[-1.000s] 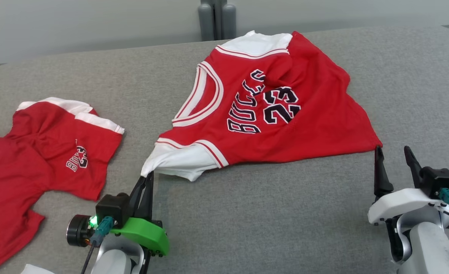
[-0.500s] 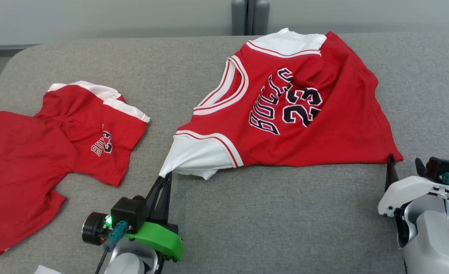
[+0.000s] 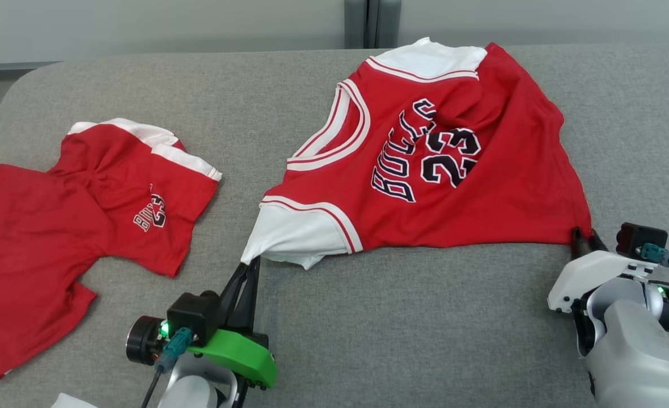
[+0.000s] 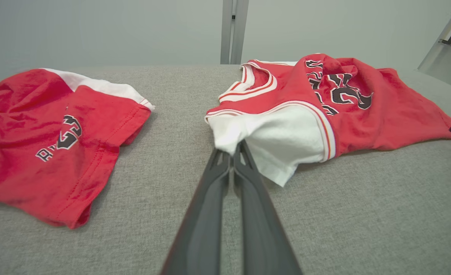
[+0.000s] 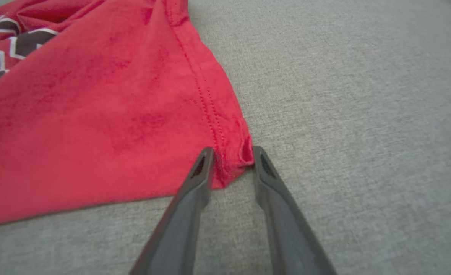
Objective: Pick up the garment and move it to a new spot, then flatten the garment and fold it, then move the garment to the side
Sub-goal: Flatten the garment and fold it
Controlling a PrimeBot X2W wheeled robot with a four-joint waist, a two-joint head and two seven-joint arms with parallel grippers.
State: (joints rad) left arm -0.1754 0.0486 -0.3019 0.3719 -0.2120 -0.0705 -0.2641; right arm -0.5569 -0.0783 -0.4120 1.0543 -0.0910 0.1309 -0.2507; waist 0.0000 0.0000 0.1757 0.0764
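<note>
The right tool [image 3: 584,235] has moved in on the jersey [image 3: 453,209] since half a second ago: its two dark fingers, then spread wide just beside the cloth, now stand closer together at the lower right corner of the red hem. The jersey itself has barely shifted.

At the far left of the grey, cloth-covered desk [image 3: 397,328] lies a crumpled red T-shirt [image 3: 56,226] with white trim and a small dark print, well apart from the jersey.

Right of it, near the front edge, the left tool [image 3: 250,263] points up the head view. Its fingers are pressed together and pinch the edge of the jersey's white sleeve [image 3: 295,238]. In the left wrist view the fingertips of this tool [image 4: 231,147] meet under a fold of that sleeve [image 4: 279,141], which is drawn to a point at the grip.

The jersey, red with white, red-striped trim and dark "BULLS 23" lettering, lies face up and wrinkled across the middle and right of the desk, neck hole towards the left and hem towards the right.

In the right wrist view the right tool [image 5: 231,156] is part-way open, one finger on each side of the stitched hem corner [image 5: 229,168]. The cloth sits in the gap and touches the right finger, but the corner is not yet clamped.
</note>
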